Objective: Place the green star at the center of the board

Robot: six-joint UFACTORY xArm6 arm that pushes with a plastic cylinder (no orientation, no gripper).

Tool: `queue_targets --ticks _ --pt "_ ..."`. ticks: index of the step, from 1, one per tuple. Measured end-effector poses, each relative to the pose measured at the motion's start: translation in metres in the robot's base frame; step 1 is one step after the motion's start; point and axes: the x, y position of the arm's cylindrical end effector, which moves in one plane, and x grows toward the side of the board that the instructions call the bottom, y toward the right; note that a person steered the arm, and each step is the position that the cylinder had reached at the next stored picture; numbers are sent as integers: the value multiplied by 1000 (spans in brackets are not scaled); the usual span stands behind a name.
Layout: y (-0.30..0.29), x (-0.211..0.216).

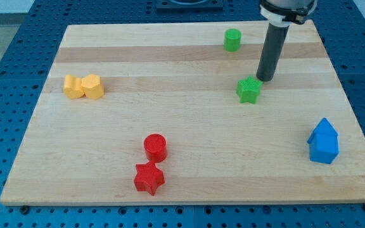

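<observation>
Green, ridged and squat, the green star (249, 90) sits right of the middle of the tabletop (189, 158), somewhat toward the far side. My tip (265, 80) stands just beyond it, at its far-right corner, touching or all but touching; I cannot tell which. This tool is a plain rod with nothing to open or close, and it holds nothing; it can only shove. Judging from where things lie, the push should run leftward and slightly nearer, toward the board's centre, and the tip is already on roughly the correct side for that. To do it well, I would keep the contact line passing through the star's middle, since an off-centre shove on a pointed shape would likely spin it or let it slip past. Short, slow strokes with small corrections seem wise. A green cylinder (232, 40) stands farther back, yellow blocks (83, 87) far left, a red cylinder (155, 147) and red star (149, 178) near, a blue block (323, 142) right; all are well apart from the path.
</observation>
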Motion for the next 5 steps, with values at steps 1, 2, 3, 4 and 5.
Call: queue_targets --ticks 1,2,3,4,5 --pt "0 0" --pt "-2 0" --pt "-6 -1" --pt "-6 -12" --pt "20 -25"
